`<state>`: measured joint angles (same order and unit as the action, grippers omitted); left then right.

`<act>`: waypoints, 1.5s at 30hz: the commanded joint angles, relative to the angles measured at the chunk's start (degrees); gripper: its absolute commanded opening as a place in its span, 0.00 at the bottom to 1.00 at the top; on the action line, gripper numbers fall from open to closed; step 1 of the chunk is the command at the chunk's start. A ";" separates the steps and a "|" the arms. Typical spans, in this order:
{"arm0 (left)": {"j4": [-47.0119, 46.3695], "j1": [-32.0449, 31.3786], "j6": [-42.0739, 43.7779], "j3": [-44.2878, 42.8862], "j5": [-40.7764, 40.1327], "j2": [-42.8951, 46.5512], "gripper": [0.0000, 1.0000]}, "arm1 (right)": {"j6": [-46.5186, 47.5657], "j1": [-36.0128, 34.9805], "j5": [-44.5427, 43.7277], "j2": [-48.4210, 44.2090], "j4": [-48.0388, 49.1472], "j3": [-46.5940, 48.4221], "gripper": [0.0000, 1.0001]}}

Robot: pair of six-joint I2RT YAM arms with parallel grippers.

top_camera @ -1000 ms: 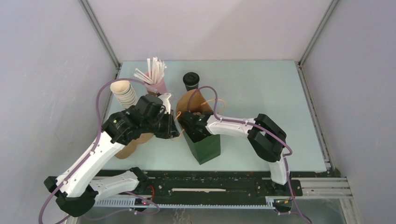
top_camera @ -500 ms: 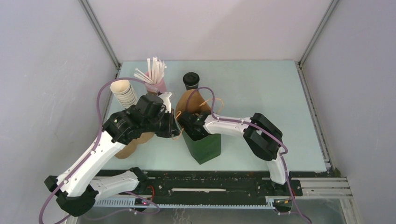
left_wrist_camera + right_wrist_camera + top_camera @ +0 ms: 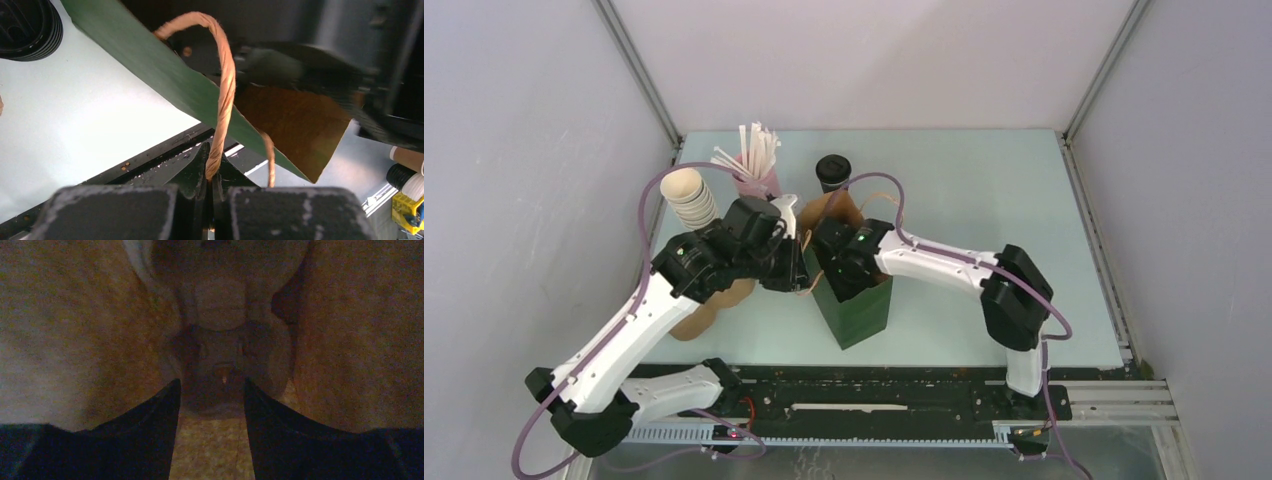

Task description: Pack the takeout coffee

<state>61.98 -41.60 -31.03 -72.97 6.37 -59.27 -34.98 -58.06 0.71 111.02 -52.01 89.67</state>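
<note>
Pinched flat on the twisted paper-cord handle (image 3: 225, 85) with the left gripper (image 3: 212, 167), fingers pressed together. Belonged to the green paper bag (image 3: 150, 65), smooth outside, brown kraft within. Had the right gripper (image 3: 210, 385) down inside that bag, fingers spread, kraft walls close on left and right. Lay just beyond the fingertips, deep in the bag, the takeout coffee (image 3: 222, 367), round-lidded and dim; could not tell any contact. Left bare pale table (image 3: 984, 200) right of and beyond the bag.

Matt green paper bag (image 3: 856, 312) — rough twisted paper-cord handle (image 3: 225, 95).
</note>
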 commanded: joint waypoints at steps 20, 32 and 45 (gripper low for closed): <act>4.68 3.22 5.43 -59.04 3.30 -35.66 0.00 | 4.83 13.44 -5.46 -24.69 0.39 4.42 0.59; -13.73 0.50 -5.13 -48.32 16.24 -37.21 0.00 | 14.20 19.71 -0.71 -34.74 3.26 0.39 0.66; -11.84 -0.46 -1.41 -29.40 13.38 -27.78 0.00 | 12.04 24.47 7.29 -43.49 1.53 1.64 0.73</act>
<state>51.09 -42.00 -34.54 -107.00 19.27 -93.17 -22.26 -32.01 5.13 69.76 -52.42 91.66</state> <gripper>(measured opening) 0.032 0.724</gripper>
